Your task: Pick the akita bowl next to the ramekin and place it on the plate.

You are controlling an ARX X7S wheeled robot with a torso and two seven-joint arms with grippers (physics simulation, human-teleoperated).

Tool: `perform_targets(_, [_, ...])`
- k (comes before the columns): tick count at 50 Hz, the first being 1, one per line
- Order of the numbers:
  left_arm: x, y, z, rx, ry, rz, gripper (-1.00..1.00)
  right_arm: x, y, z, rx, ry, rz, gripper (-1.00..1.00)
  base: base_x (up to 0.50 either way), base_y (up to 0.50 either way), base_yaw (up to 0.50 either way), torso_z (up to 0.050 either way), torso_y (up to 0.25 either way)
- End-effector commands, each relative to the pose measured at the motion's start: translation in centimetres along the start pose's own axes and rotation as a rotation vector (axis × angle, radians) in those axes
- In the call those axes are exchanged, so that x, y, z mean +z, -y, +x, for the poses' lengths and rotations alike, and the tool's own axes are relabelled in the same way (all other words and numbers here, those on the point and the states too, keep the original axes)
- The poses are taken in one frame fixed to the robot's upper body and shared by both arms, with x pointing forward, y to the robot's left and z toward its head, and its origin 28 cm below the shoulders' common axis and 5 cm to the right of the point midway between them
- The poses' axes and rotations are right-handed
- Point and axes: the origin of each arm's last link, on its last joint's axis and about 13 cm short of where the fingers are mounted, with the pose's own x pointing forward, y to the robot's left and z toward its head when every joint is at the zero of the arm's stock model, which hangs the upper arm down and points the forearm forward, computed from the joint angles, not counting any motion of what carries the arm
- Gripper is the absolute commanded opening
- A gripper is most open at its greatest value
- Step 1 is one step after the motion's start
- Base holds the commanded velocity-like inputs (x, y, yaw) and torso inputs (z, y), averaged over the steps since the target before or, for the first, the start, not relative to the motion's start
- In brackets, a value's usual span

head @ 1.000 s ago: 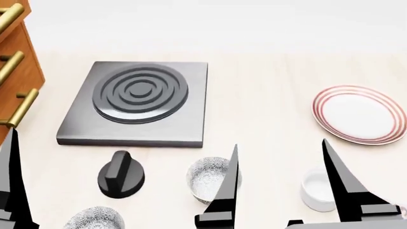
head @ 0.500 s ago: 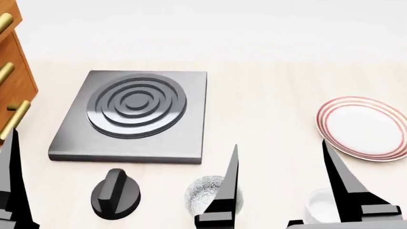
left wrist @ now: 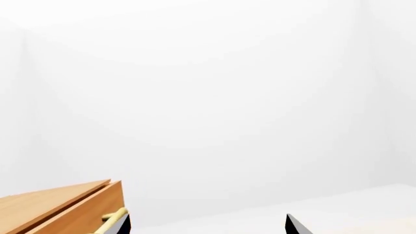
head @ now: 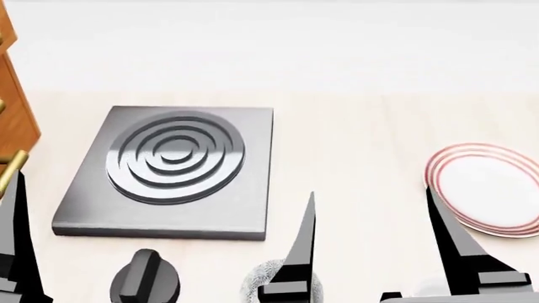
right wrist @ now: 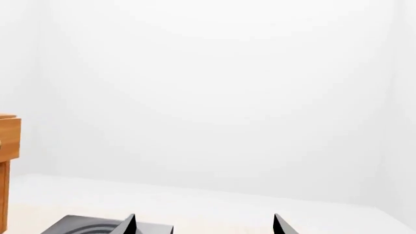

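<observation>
From my head camera, the burner (head: 168, 170) sits on the pale counter (head: 354, 145), with a black knob (head: 143, 284) just in front of it. The bowl (head: 257, 283) shows only as a speckled rim at the bottom edge, partly behind my right gripper (head: 370, 243), whose two fingers stand wide apart and hold nothing. The plate (head: 493, 192) lies well apart to the right, and a sliver of the ramekin (head: 421, 289) peeks beside my right finger. Of my left gripper (head: 15, 246) only one finger shows here. My left wrist camera shows both fingertips spread and empty, beside a wooden cabinet (left wrist: 58, 209). My right wrist camera shows its fingertips parted above the burner's edge.
</observation>
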Motion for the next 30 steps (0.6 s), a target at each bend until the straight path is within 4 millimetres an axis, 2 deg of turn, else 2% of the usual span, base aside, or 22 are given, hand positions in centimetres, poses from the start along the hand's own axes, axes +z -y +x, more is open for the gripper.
perform_targets(1, [0.02, 0.01, 0.00, 0.000, 0.000, 0.001, 1.00, 0.07, 0.00, 0.02, 0.001, 0.002, 0.000, 1.00, 0.15, 0.00, 0.00, 0.000, 0.010])
perform_targets(30, [0.00, 0.02, 0.06, 0.003, 0.000, 0.005, 1.00, 0.33, 0.03, -0.04, -0.003, 0.023, -0.003, 1.00, 0.14, 0.00, 0.00, 0.000, 0.000])
